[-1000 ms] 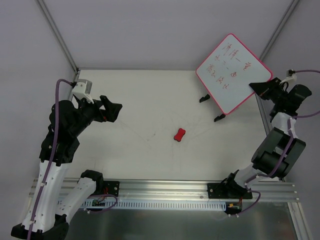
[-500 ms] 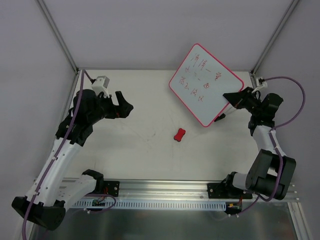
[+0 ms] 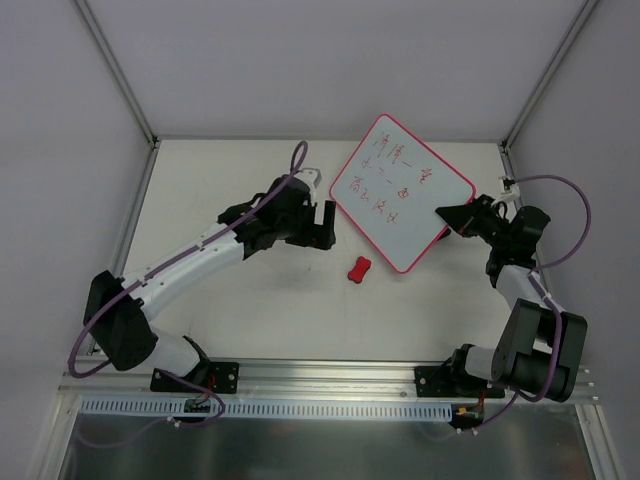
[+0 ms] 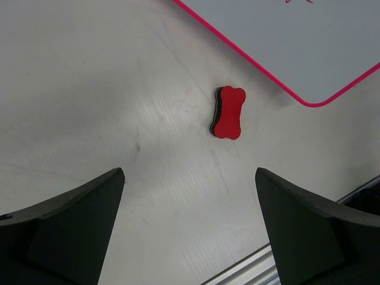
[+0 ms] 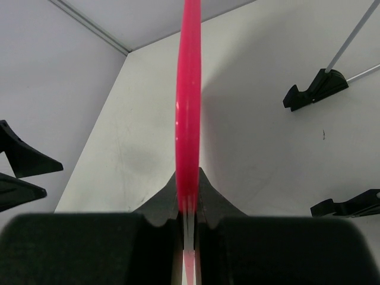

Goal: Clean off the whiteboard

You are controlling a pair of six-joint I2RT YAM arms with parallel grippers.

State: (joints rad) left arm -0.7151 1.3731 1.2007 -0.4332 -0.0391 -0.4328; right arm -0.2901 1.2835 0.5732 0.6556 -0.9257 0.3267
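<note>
Whiteboard (image 3: pixel 400 190): aloft, diamond-wise, corners at 12 and 6 o'clock; red handwriting unreadable.
Right gripper (image 3: pixel 450 213): clamped on its 3 o'clock corner.
Left gripper (image 3: pixel 323 224): open, empty.

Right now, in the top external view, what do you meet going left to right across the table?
left gripper → whiteboard → right gripper. The red eraser is left out, since it lies within the board's span.
</note>
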